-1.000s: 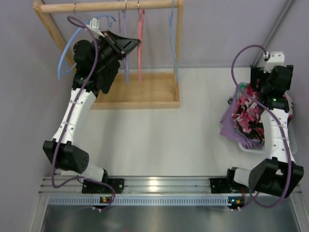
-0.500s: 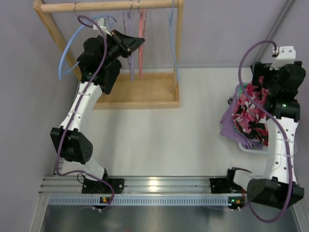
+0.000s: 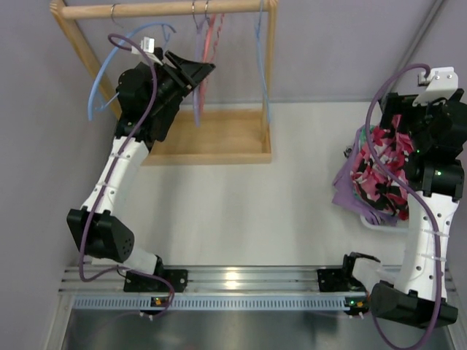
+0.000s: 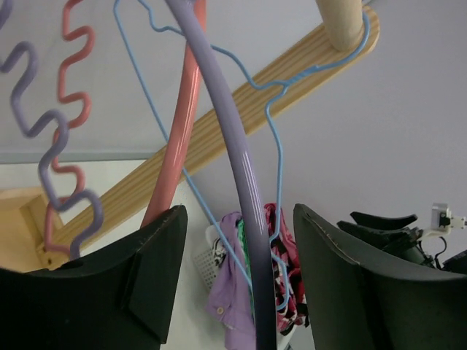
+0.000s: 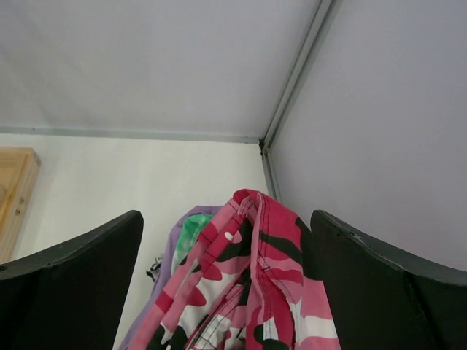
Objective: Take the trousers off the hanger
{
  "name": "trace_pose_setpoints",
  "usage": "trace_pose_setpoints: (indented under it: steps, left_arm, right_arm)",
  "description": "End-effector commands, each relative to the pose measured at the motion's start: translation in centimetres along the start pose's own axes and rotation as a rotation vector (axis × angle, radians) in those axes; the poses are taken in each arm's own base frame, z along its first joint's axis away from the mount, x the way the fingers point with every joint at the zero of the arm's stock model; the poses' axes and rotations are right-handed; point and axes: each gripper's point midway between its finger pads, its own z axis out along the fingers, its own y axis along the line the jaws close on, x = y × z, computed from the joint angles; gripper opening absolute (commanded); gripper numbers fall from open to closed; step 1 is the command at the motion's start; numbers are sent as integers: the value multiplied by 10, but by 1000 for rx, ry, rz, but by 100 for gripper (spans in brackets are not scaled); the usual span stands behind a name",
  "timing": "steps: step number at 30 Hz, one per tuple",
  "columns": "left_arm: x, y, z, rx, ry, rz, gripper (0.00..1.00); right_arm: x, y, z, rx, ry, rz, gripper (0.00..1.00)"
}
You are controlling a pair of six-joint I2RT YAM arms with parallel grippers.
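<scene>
left jaws spread, hanger (image 4: 244, 169) between them, hung on rack (image 3: 168, 9) | salmon hanger (image 4: 179, 109), blue hanger (image 4: 273, 135) crowd just beside | right jaws spread above trousers (image 3: 379, 171), heaped in basket (image 3: 376, 224) at counter's (image 3: 292, 204) right edge

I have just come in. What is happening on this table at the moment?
The left gripper is at the wooden rack, its open fingers either side of the lilac hanger, which hangs bare. The right gripper is open over the pink trousers, which lie on a pile of clothes at the right, already off the hanger.
</scene>
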Motion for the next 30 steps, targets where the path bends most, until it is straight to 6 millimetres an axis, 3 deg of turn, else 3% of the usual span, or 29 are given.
trace_pose_setpoints:
  steps: [1,3,4,6,9,15,16,19,22,30]
  left_arm:
    - [-7,-1,-26,-41,-38,95,67]
    - [-4,0,-40,-72,-38,124,73]
    - [1,12,-47,-109,-33,127,75]
    - [-1,9,-64,-145,-52,192,88]
    - [6,26,-83,-229,-50,266,98]
    - [17,39,-126,-385,19,447,98]
    - [27,43,-138,-423,73,467,98]
    - [26,60,-164,-545,111,579,98]
    - [43,71,-194,-625,210,633,98]
    - [85,62,-244,-609,344,651,98]
  right_arm:
    - [-24,4,-10,-32,-74,19,99]
    - [-25,7,-12,-50,-78,20,99]
    - [-25,9,-13,-56,-79,22,99]
    - [-25,14,-16,-82,-84,21,99]
    - [-25,22,-19,-123,-89,21,99]
    - [-19,45,-31,-246,-75,24,99]
    - [-16,53,-35,-295,-62,25,99]
    - [-6,63,-35,-346,-31,37,99]
    - [5,69,-33,-374,-5,59,99]
    - [25,83,-40,-447,54,69,99]
